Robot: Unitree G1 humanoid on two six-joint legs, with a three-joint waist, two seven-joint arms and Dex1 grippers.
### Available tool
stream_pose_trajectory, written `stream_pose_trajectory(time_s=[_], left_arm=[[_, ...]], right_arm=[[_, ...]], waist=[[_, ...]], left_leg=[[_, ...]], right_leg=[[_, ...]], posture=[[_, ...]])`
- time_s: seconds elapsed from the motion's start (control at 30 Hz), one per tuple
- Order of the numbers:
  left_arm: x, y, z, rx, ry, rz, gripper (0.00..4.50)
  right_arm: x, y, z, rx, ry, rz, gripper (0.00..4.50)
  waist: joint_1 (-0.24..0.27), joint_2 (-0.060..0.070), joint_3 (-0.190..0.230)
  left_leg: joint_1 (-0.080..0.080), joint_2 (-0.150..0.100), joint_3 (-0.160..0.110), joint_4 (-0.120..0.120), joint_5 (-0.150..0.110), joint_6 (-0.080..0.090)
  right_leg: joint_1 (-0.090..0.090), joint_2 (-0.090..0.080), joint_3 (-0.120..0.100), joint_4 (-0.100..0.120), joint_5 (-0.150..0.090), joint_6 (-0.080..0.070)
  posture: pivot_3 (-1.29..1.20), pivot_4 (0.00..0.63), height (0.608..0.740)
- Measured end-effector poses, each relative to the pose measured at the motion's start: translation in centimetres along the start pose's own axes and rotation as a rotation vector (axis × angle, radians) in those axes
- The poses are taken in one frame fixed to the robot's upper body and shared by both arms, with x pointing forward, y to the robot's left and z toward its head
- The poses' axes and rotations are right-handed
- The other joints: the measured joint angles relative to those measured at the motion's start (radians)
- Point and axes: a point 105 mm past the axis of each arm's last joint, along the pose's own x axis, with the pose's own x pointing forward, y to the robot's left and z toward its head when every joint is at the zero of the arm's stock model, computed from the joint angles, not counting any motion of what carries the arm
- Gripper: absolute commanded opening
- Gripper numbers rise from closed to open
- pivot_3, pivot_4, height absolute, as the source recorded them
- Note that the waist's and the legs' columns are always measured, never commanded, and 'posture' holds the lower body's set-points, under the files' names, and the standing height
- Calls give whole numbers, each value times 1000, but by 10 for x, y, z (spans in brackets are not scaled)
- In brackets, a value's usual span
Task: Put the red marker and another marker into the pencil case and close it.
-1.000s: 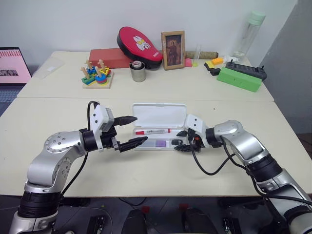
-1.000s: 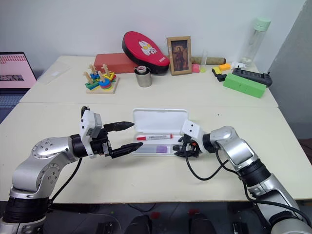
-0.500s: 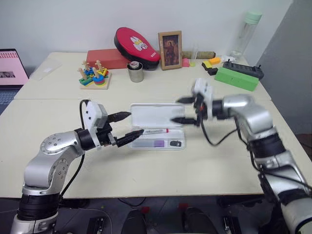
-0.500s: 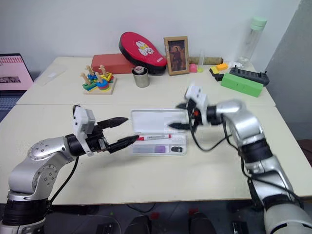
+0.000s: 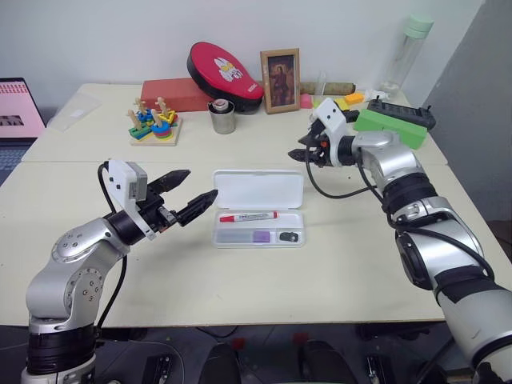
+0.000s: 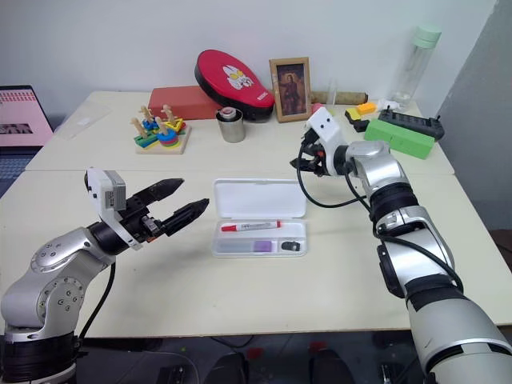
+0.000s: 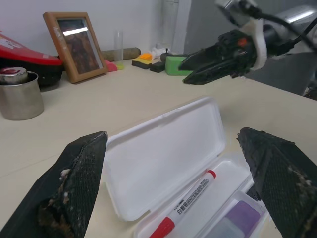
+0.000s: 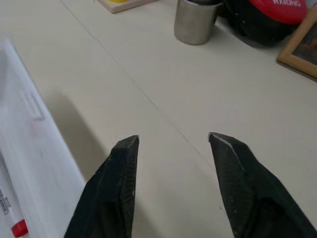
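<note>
The case lies open in the middle of the near table, its lid folded flat away from the robot. In the tray, the red marker lies lengthwise along the hinge side. Nearer the front edge sits a purple block, and a small dark block is to its right. All three are inside the tray.

The left gripper hangs level just left of the case, apart from it, pointing toward it. Its jaws are spread wide and hold nothing.

The right gripper is up off the table behind the case's far right corner, well clear of the lid, pointing left and a little down. From its wrist camera the two fingers stand partly apart with bare tabletop between them, gripping nothing.

Along the back of the far table stand a steel cup, a red oval case, a framed picture, a stacking toy and a green block. A laptop sits at far left.
</note>
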Motion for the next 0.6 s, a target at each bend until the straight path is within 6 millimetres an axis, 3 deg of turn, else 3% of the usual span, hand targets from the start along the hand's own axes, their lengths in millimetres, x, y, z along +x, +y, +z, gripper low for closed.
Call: stream_pose_trajectory(time_s=[0.17, 0.23, 0.6], left_arm=[[-2, -3, -1, 0, 3, 3, 4500], [-1, -4, 0, 0, -1, -1, 4500], [-5, -12, -4, -31, 29, -39, 4500]], right_arm=[[6, 3, -11, -35, 55, 3, 338], [7, 9, -11, -47, 60, 42, 24], [3, 41, 7, -178, 20, 264, 24]], waist=[[-4, 0, 0], [-5, 0, 0], [-8, 0, 0]], left_leg=[[0, 0, 0, 0, 0, 0], [0, 0, 0, 0, 0, 0], [0, 0, 0, 0, 0, 0]], right_leg=[[0, 0, 0, 1, 0, 0], [0, 0, 0, 1, 0, 0], [0, 0, 0, 0, 0, 0]], posture=[[0, 150, 740], [0, 150, 740], [0, 150, 740]])
